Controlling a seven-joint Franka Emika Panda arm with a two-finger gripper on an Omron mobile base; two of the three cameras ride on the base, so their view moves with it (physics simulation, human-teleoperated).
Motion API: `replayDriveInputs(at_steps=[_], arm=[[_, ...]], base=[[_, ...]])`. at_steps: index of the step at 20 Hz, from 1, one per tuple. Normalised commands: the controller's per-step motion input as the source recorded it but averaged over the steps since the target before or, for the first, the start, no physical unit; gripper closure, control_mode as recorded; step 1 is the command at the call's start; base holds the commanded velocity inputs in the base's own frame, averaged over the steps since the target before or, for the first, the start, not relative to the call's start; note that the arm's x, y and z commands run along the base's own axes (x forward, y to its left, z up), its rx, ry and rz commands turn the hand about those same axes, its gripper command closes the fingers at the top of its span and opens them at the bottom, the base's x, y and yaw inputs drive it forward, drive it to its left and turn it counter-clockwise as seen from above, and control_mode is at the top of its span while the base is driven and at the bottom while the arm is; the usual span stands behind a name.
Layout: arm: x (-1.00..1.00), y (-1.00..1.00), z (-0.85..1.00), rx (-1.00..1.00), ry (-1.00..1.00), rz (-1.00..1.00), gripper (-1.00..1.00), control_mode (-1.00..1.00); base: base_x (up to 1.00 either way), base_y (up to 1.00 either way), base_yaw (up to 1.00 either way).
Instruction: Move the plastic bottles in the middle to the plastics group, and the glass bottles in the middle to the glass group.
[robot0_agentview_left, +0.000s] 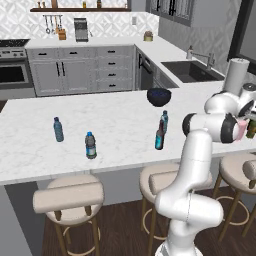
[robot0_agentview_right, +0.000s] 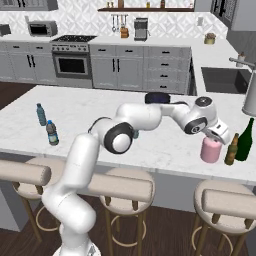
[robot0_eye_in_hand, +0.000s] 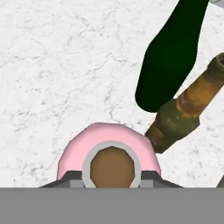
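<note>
Pink bottle (robot0_agentview_right: 210, 150) stands on the marble surface (robot0_agentview_right: 100, 115) at the far right end, just beside a brown-and-olive bottle (robot0_agentview_right: 231, 150) and a dark green bottle (robot0_agentview_right: 245, 141). In the right base view these two sit at the pink bottle's 3 o'clock; in the hand view, looking down its open neck, they lie toward 1 o'clock, the brown one touching or nearly touching its shoulder.

Gripper (robot0_agentview_right: 219, 135) sits right over the pink bottle's top. The fingers (robot0_eye_in_hand: 70, 179) flank the neck on both sides. Whether they pinch it or have let go cannot be told from these views.

Progress, as a judgement: the pink glass bottle is at the glass group, placed or nearly placed; release is not confirmed.

Left in the middle: a slim dark bottle with a teal lower part (robot0_agentview_left: 159, 139) and a small clear blue-capped water bottle (robot0_agentview_left: 164, 121) just behind it, around the surface's centre. The teal one should go right to the glass; the water bottle left to the plastics.

Plastics group at the left end: a pale teal water bottle (robot0_agentview_left: 58, 129) and a dark-banded water bottle (robot0_agentview_left: 90, 145), near each other, upright.

Containers: a dark bowl (robot0_agentview_left: 159, 96) at 12 o'clock of the middle pair; contents not visible. The pink bottle's neck is open; the brown disc inside may be contents or its bottom.
</note>
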Motion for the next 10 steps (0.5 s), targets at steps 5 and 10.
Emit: replayDriveInputs(at_steps=[5,10], arm=[[0.20,-0.16,-0.21,-0.14,0.00,-0.05,1.00,-1.00],[0.02,-0.05,-0.47,-0.01,0.05,-0.01,1.00,-1.00]], base=[[0.00,0.00,0.00],[0.00,0.00,0.00]])
